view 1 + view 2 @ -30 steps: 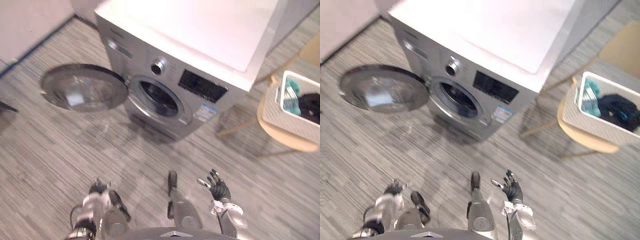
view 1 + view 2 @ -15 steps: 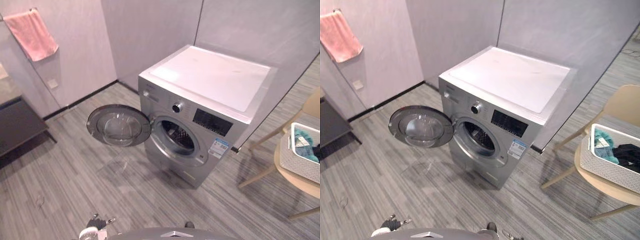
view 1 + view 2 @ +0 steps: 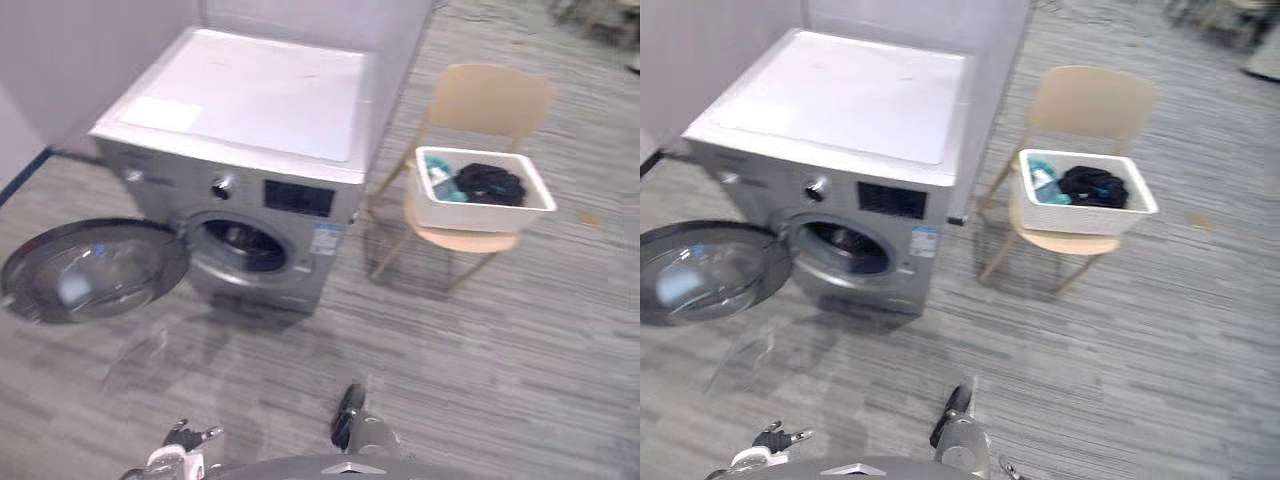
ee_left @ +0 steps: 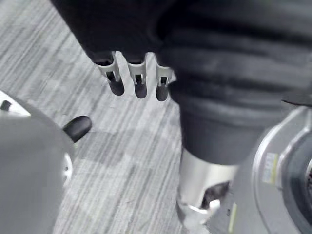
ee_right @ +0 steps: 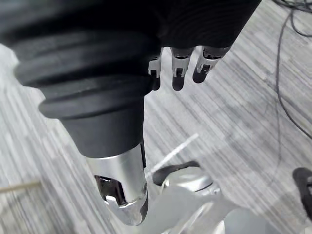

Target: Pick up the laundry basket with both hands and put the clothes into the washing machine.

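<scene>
A white laundry basket [image 3: 482, 208] stands on the seat of a pale wooden chair [image 3: 490, 100], to the right of the washing machine [image 3: 250, 110]. In the basket lie a dark garment [image 3: 490, 183] and a teal one [image 3: 438, 184]. The machine's round door [image 3: 90, 270] is swung wide open to its left, and the drum opening [image 3: 240, 245] is dark. My left hand [image 4: 139, 80] hangs low over the floor, fingers straight, holding nothing; it also shows small at the bottom edge [image 3: 188, 438]. My right hand [image 5: 183, 66] hangs likewise, open, with nothing in it. Both are far from the basket.
Grey striped floor [image 3: 480, 360] spreads between me and the chair and machine. A grey wall [image 3: 90, 50] runs behind the machine. The open door takes up floor room at the lower left.
The whole picture has shifted as the camera turned right, bringing the chair and basket fully into view. The machine, door and basket have not moved. Both hands stay low.
</scene>
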